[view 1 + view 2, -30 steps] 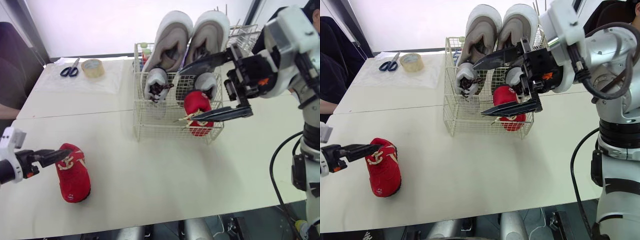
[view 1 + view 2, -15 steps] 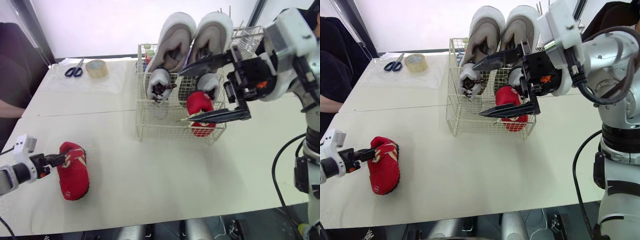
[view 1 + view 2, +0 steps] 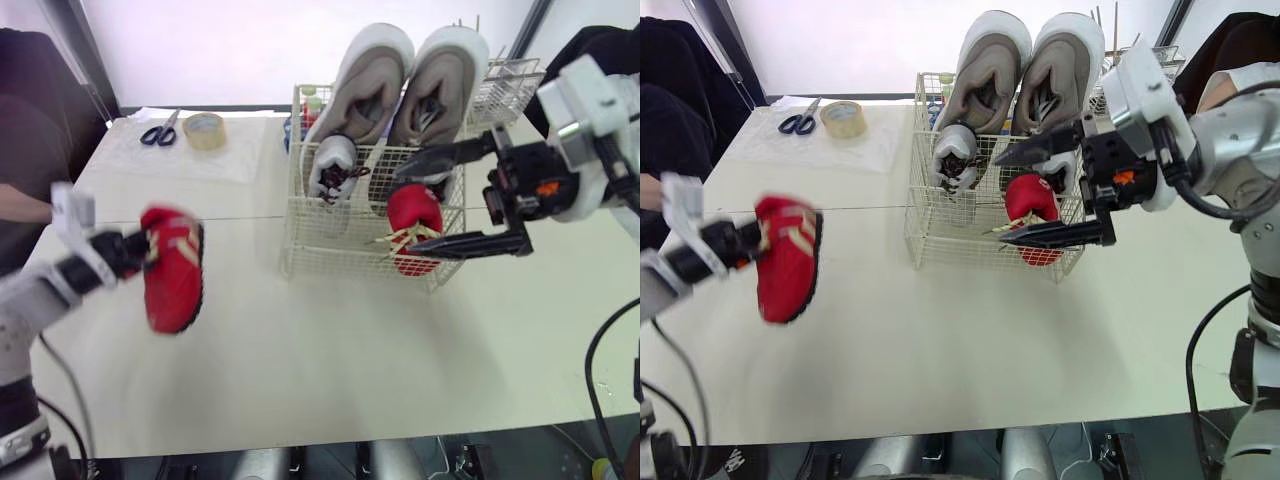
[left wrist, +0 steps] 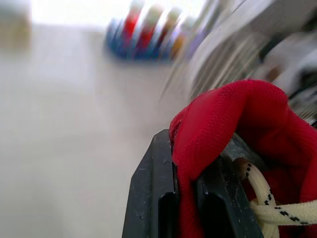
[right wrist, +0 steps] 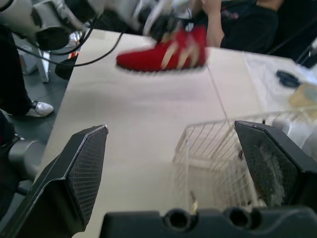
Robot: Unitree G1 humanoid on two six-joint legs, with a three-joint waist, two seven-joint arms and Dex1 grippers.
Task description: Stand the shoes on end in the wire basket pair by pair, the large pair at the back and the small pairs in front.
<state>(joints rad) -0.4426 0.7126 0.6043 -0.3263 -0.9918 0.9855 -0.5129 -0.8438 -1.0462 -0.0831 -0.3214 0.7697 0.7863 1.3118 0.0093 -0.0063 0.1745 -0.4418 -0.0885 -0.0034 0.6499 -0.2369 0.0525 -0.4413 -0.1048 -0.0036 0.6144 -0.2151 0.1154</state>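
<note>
My left gripper (image 3: pixel 135 252) is shut on the collar of a small red shoe (image 3: pixel 172 270), which hangs just above the table at the left. In the left wrist view the black fingers (image 4: pixel 154 198) pinch the red fabric (image 4: pixel 247 124) beside the cream lace. The wire basket (image 3: pixel 300 262) stands mid-table. A large grey pair (image 3: pixel 365 72) stands on end at its back, with a small white shoe (image 3: pixel 335 165) and the other red shoe (image 3: pixel 413 228) in front. My right gripper (image 3: pixel 415 210) is open at the basket's front right corner, holding nothing.
Scissors (image 3: pixel 160 130) and a tape roll (image 3: pixel 205 130) lie at the table's far left. Bottles (image 3: pixel 305 100) stand behind the basket, and a second wire rack (image 3: pixel 505 85) sits at the back right. A person in dark clothes (image 3: pixel 30 120) is at the left edge.
My left gripper has shut on the red shoe and raised it off the table, toward the basket. The right gripper stays open by the basket. The camera has shifted.
</note>
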